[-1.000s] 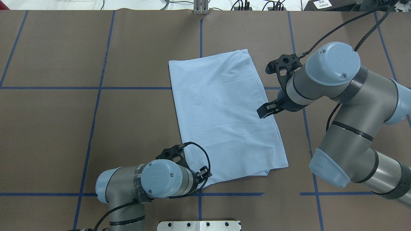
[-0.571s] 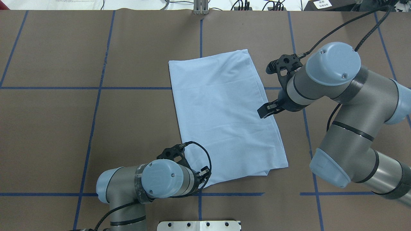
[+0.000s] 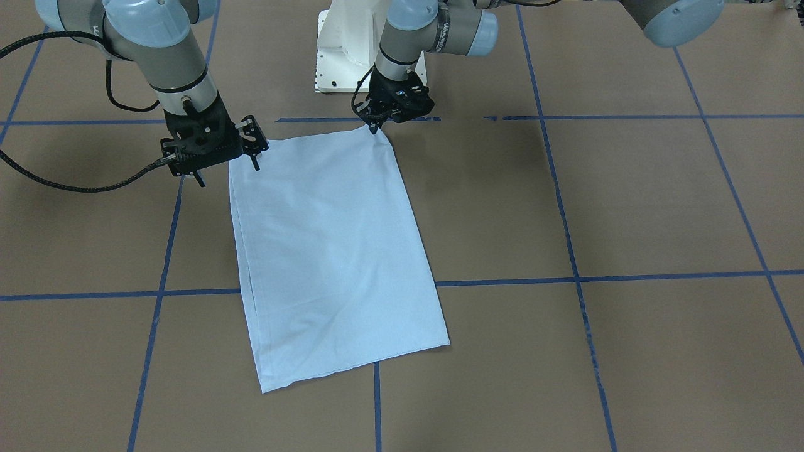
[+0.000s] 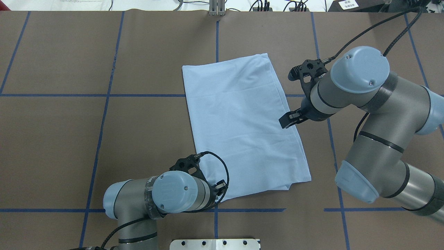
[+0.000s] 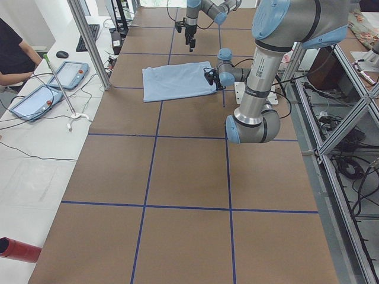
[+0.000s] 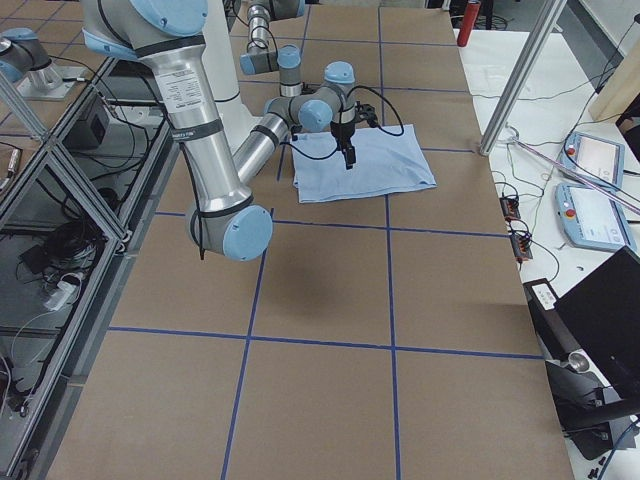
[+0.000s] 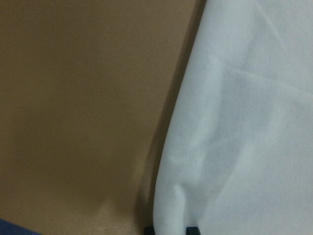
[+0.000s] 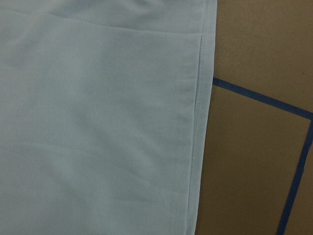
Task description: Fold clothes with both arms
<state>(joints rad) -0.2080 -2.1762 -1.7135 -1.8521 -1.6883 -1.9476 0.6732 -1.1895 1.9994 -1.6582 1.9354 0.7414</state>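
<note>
The light blue T-shirt (image 4: pixel 242 121) lies folded into a long rectangle on the brown table, back side up, so the print and collar are hidden. It also shows in the front view (image 3: pixel 326 251). My left gripper (image 3: pixel 375 127) is shut on the shirt's corner nearest the robot; the left wrist view shows fabric (image 7: pixel 244 122) pinched between the fingertips at the bottom edge. My right gripper (image 3: pixel 228 174) hovers with its fingers spread over the shirt's hemmed right edge (image 8: pixel 198 122). In the overhead view one of its fingers (image 4: pixel 286 121) shows.
The white pedestal (image 3: pixel 352 50) stands just behind the shirt's near edge. Blue tape lines (image 4: pixel 104 104) cross the table. An operator's desk with tablets (image 5: pixel 35 94) and a metal post (image 5: pixel 89 47) sit beyond the far side.
Almost nothing. Both arms shift by only a few pixels and the shirt lies the same.
</note>
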